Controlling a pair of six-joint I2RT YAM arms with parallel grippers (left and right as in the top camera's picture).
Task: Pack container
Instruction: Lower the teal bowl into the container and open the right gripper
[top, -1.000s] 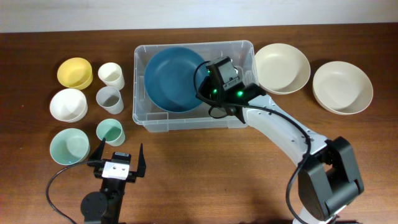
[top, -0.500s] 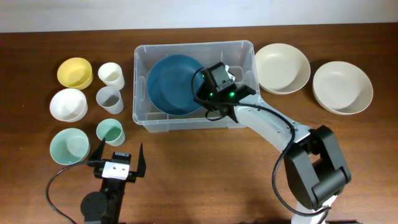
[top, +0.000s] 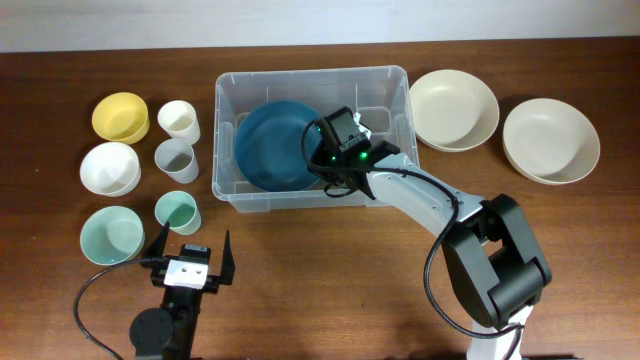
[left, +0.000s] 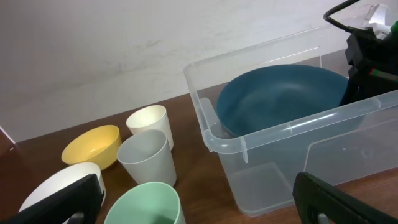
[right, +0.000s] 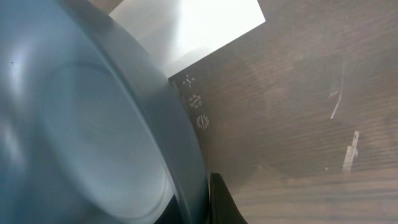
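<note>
Jaws of the right gripper (top: 324, 152): closed on the right-hand rim of a dark blue bowl (top: 272, 145) inside the container (top: 312, 72). In the right wrist view both dark fingers show, at the bottom edge, one pressed against the bowl's outer wall. The other finger is inside the bowl. The left wrist view shows the bowl tilted, with its gripped side raised and its opposite side low toward the container's left wall. A white label (right: 199, 25) and small moulded marks lie on the clear base beside the bowl, and wood grain shows through the plastic.

Jaws of the left gripper (top: 196, 240): spread wide and holding nothing, over the table (top: 330, 300) in front of the container's near-left corner.

The container, a clear rectangular plastic bin, stands on the far half of the table with a long side toward the arms. To its right are a cream bowl (top: 453, 108), just beside it, and a second cream bowl (top: 550, 140) farther out. To its left an outer column holds a yellow bowl (top: 121, 115), a white bowl (top: 110, 167) and a pale green bowl (top: 111, 234). An inner column holds a cream cup (top: 179, 120), a grey cup (top: 176, 159) and a green cup (top: 178, 211). All six stand upright, apart from the container.
</note>
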